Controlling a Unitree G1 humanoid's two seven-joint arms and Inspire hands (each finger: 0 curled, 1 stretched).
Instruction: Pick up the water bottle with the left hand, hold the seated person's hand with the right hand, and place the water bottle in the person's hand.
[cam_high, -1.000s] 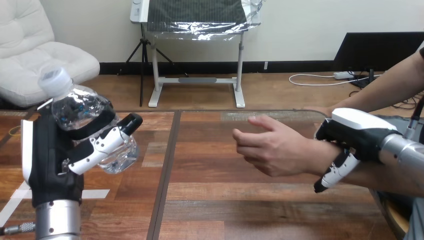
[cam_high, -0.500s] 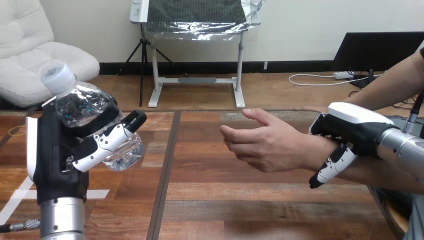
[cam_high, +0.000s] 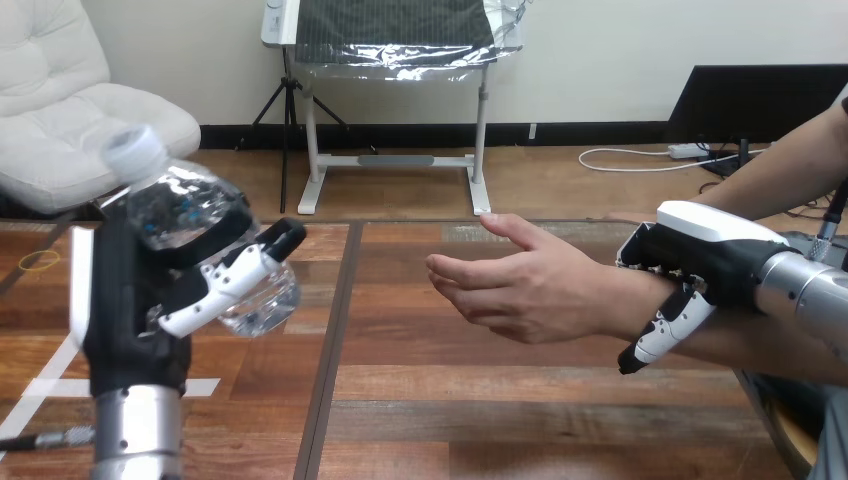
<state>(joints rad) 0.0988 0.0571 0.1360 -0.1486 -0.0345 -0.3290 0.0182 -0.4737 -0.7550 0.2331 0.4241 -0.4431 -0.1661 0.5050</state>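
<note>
Clearly, the left robot hand (cam_high: 122, 305) clasps one water bottle (cam_high: 172, 205).

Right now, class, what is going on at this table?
The left robot hand has a water bottle gripped and raised above the table. The right robot hand is curled round the seated person's wrist. The person's hand is open, apart from the bottle, which has not yet been handed over.

This is looking like a robotics lab or test room, not a home. White tape strips (cam_high: 203, 386) are marking spots on the wooden table (cam_high: 480, 400), and a person's hand (cam_high: 510, 285) is stretching out over it beside the robot's silver right forearm (cam_high: 805, 290).
</note>
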